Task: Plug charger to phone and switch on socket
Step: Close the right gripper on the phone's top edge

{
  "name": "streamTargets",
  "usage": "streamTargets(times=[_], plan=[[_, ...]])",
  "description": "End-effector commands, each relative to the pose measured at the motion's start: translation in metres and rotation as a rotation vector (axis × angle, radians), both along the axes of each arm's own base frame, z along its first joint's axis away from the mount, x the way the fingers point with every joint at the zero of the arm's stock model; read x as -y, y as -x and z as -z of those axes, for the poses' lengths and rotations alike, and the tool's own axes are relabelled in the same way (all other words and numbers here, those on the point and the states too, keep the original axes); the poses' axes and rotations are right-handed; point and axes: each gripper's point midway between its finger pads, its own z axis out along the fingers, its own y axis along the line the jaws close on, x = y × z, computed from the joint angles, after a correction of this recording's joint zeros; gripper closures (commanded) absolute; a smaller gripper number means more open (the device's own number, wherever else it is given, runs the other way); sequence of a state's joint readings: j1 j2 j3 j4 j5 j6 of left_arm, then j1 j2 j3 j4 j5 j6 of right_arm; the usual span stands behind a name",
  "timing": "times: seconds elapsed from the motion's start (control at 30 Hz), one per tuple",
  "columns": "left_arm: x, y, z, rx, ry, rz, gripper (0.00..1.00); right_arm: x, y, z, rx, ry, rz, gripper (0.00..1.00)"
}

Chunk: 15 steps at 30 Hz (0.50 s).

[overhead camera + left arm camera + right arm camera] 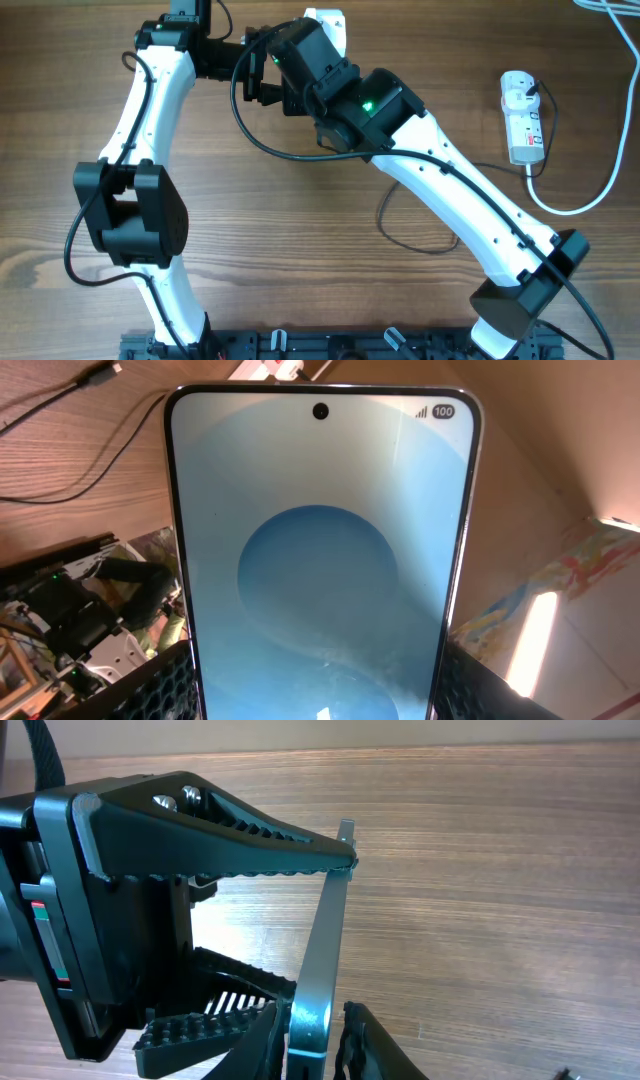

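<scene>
Over the far middle of the wooden table (280, 235), the left gripper (318, 700) and the right gripper (312, 1050) meet at the phone (320, 560).

The left gripper is clamped on the phone's long edges, its ribbed pads (165, 685) pressing either side; the right gripper sits at the phone's end, fingers flanking the thin edge, and I cannot tell whether they are parted or gripping; the socket (524, 118) lies at the far right; the phone's pale blue screen faces the left wrist camera; the charger (100, 374) trails slack on the wood, its connector tip apart from the phone.
</scene>
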<state>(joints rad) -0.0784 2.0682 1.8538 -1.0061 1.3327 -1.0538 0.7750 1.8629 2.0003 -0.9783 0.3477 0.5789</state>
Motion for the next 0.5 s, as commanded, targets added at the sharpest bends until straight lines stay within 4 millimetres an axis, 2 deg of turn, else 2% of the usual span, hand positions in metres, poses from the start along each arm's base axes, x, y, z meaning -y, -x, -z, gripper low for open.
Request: streamTargets(times=[0.0, 0.47], plan=[[0.0000, 0.0075, -0.0236, 0.035, 0.046, 0.014, 0.32, -0.0049, -0.0041, 0.0025, -0.002, -0.003, -0.003, 0.78], [0.0000, 0.0076, -0.0236, 0.035, 0.047, 0.014, 0.32, -0.0013, -0.0094, 0.0048, 0.016, 0.022, 0.021, 0.81]])
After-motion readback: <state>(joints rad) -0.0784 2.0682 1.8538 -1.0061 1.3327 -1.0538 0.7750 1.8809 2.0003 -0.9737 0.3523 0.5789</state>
